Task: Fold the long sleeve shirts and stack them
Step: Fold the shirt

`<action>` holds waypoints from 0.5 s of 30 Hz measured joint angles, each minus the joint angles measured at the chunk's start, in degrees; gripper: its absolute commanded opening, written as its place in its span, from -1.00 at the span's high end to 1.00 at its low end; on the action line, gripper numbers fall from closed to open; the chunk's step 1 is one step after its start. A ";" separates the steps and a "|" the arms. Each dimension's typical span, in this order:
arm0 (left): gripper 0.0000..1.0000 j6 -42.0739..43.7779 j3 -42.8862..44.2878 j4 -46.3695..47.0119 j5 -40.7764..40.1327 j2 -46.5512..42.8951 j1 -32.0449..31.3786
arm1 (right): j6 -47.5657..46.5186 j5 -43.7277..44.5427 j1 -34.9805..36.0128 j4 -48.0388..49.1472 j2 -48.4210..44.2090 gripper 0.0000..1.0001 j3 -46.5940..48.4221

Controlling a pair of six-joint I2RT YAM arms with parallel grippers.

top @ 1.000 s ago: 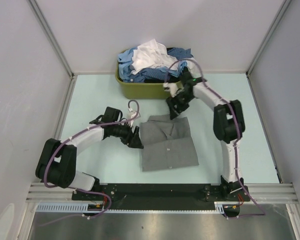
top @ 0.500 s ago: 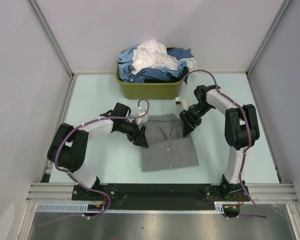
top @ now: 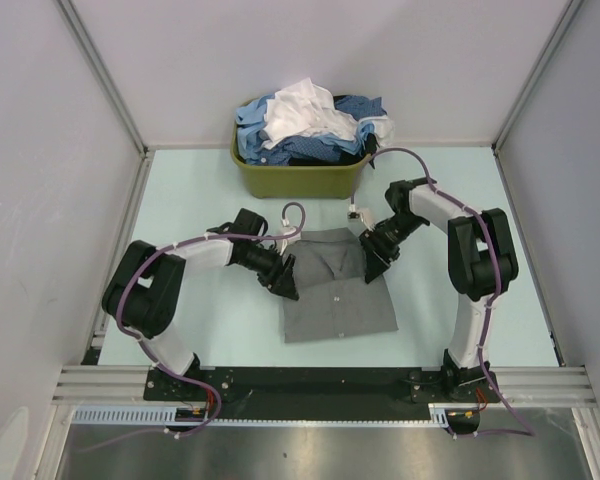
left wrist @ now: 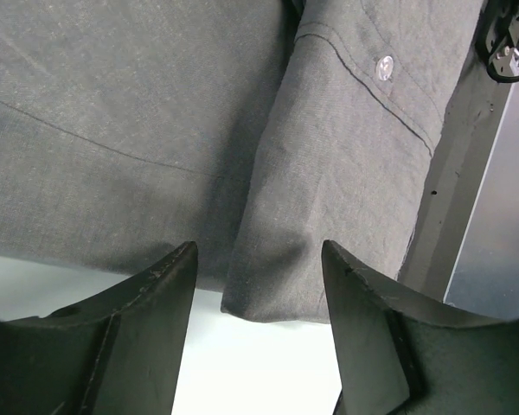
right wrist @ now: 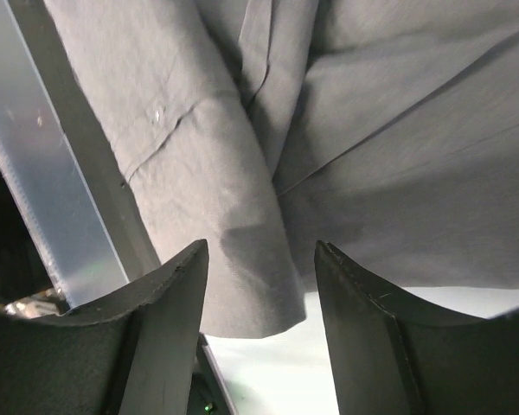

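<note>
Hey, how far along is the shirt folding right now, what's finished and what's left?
Done: the grey shirt lies on the table as a rough rectangle, sleeves folded in. In hand: the left gripper and right gripper, both open, sit at its left and right edges, gripping nothing. Left: finishing this fold, then the blue and white shirts heaped in the olive basket; no stack exists yet.

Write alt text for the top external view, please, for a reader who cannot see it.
A folded grey shirt lies on the pale table, the left gripper at its left edge and the right gripper at its right edge. Behind, an olive basket holds more shirts.
</note>
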 measured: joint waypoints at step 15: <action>1.00 0.02 1.60 -3.10 0.46 -0.02 -0.02 | 0.63 0.22 -0.52 0.50 -0.74 1.00 -2.73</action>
